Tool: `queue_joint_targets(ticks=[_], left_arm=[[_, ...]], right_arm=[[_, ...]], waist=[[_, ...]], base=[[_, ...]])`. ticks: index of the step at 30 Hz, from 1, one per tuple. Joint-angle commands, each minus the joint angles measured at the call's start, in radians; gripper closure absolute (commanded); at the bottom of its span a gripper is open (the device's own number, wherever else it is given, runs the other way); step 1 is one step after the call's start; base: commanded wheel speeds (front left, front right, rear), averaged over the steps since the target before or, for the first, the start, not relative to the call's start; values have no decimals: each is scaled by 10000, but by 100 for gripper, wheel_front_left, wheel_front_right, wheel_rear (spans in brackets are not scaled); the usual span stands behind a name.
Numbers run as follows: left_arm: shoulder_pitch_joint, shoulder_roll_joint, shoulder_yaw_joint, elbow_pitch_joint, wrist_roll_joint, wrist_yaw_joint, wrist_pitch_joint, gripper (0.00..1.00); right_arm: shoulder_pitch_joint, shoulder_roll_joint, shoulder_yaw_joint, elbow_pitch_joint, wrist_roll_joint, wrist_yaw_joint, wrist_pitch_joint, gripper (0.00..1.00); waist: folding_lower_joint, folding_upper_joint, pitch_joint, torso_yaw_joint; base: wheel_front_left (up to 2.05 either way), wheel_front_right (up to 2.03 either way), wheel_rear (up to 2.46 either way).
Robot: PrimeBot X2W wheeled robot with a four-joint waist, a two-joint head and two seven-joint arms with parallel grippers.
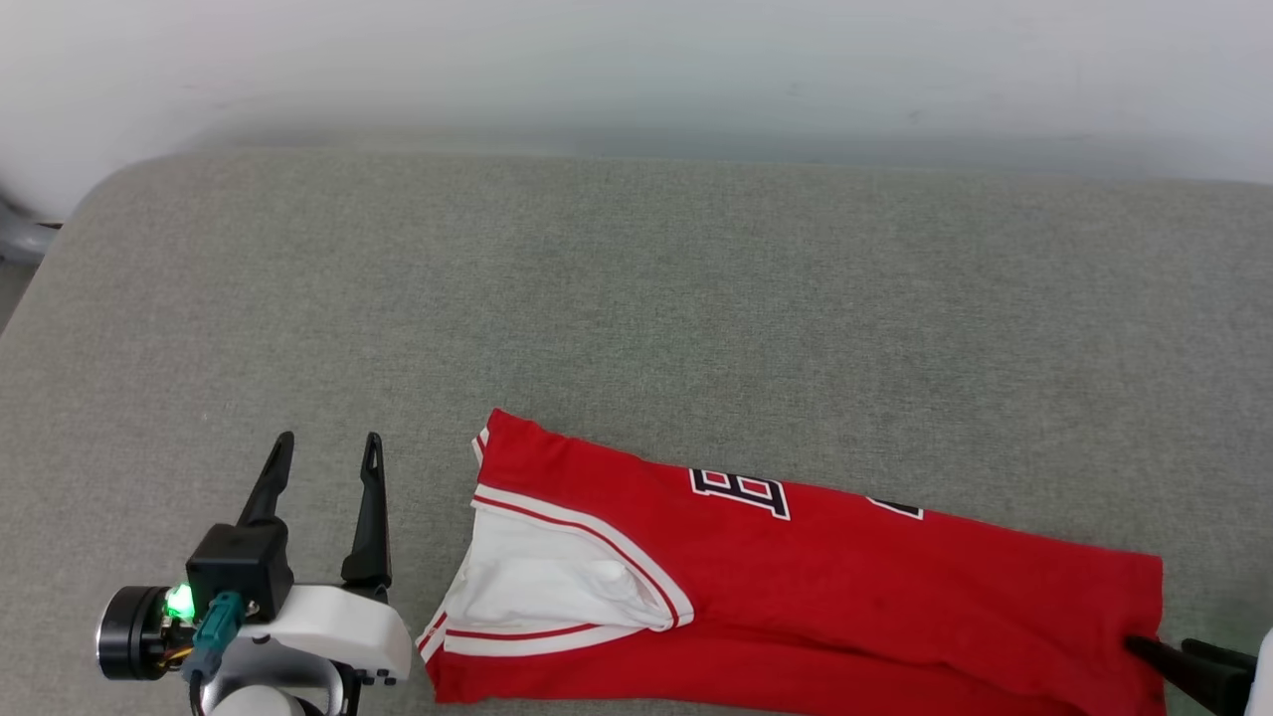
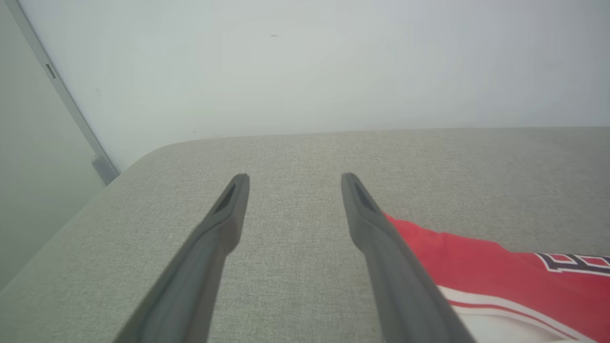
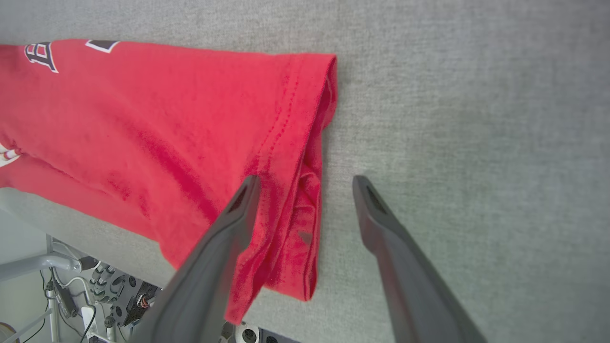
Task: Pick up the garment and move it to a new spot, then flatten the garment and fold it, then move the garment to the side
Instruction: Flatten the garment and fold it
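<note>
My left gripper (image 1: 328,443) has its jaws spread wide and empty, fingers over the bare grey fabric surface (image 1: 636,298), just beside the sleeve end of the garment (image 1: 845,577). My right gripper (image 3: 307,180) is equally spread and grips nothing: one finger lies over the red hem, the other over bare surface. The garment lies folded in a long strip near the front edge, white sleeve toward my left, partial black lettering uppermost

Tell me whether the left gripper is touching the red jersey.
Apart. The head view shows bare grey cushion between the left gripper and the red jersey.
</note>
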Motion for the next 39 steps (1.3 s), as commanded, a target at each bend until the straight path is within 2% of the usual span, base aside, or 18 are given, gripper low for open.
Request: queue_joint_targets(ticks=[1,9,14,21,22,23,31,39], left_arm=[[117,-77,112,-2,119,-61,-46,0],[635,-1009,1145,88,1449,-752,-46,0],[819,-1573,1608,271,2015,-1219,-46,0],[1103,-2272,2241,361,2783,-1787,-47,0],[1128,-2366,2319,362,2887,-1864,-47,0],[1150,-2442,2401,377,2977,-1951,-47,0],[1524,-2997,3129,354,3668,-2372,-47,0],[1823,-3343,3550,291,4222,-2750,-47,0]], right_arm=[[-166,81,36,68,37,-5,12,0],[-470,610,706,673,171,-5,-117,0],[-459,910,1437,639,336,10,-183,0],[-590,700,2139,665,274,9,-635,0],[-638,629,2166,728,147,6,-829,31],[-674,594,2209,798,122,6,-968,100],[-840,-32,2076,1305,278,-13,-1734,100],[-914,-917,1654,1856,249,-13,-1993,100]], waist=[[0,-1,62,59],[0,-1,302,406],[0,-1,321,513],[0,-1,297,456],[0,-1,288,444],[0,-1,269,423],[0,-1,-37,237],[0,-1,-273,136]], base=[[0,0,0],[0,0,0],[0,0,0],[0,0,0],[0,0,0],[0,0,0],[0,0,0],[0,0,0]])
